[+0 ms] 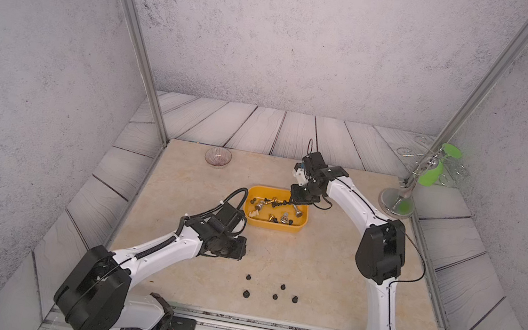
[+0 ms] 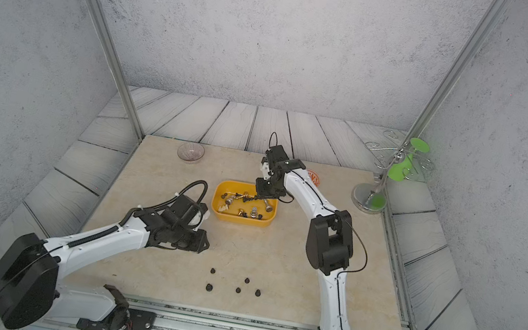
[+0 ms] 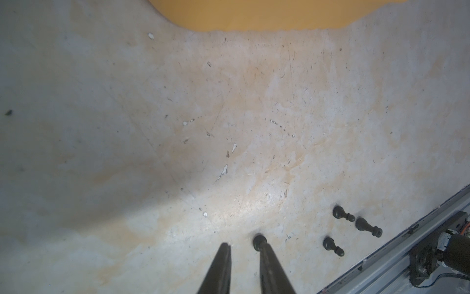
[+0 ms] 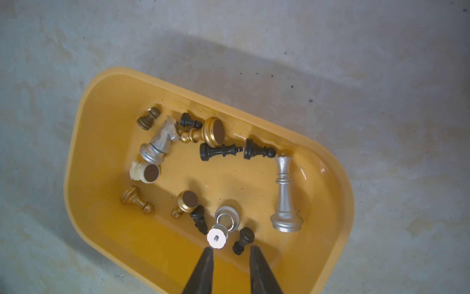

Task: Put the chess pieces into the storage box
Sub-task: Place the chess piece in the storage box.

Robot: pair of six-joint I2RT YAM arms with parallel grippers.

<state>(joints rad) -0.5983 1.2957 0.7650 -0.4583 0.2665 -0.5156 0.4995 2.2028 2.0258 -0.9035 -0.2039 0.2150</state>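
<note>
A bimanual robot works over a beige stone-look bench (image 1: pixel 327 276). With the robot's base at 6 o'clock, a yellow-orange plastic storage box (image 1: pixel 274 225) with low walls and rounded corners sits just off the bench's centre toward 12 o'clock.

About a dozen chess pieces lie tumbled inside the box, black, gold, silver and one cream, including a tall silver queen (image 4: pixel 286 193). Five small black pawns (image 1: pixel 246 294) stand in a loose cluster at 6 o'clock, well apart from the box. By this count the task looks more than half done, with those five left to move.

The right gripper (image 4: pixel 231 248) hangs over the box's 1 o'clock side. Its jaws are slightly spread with nothing between them, and a black pawn (image 4: pixel 243 240) lies in the box just past its tips.

The left gripper (image 3: pixel 243 245) hovers over bare bench at 8 o'clock, between the box and the cluster. Its jaws are narrowly spread and empty. One pawn (image 3: pixel 259 240) shows just beside one fingertip, outside the gap.

A clear glass bowl (image 1: pixel 218 156) sits at 11 o'clock. An orange-patterned white bowl (image 2: pixel 314 176) peeks out behind the right arm at 1 o'clock. A chrome stand with green parts (image 1: pixel 395 200) is at 2 o'clock. None of them lies between the pawns and the box, so the way seems open.
</note>
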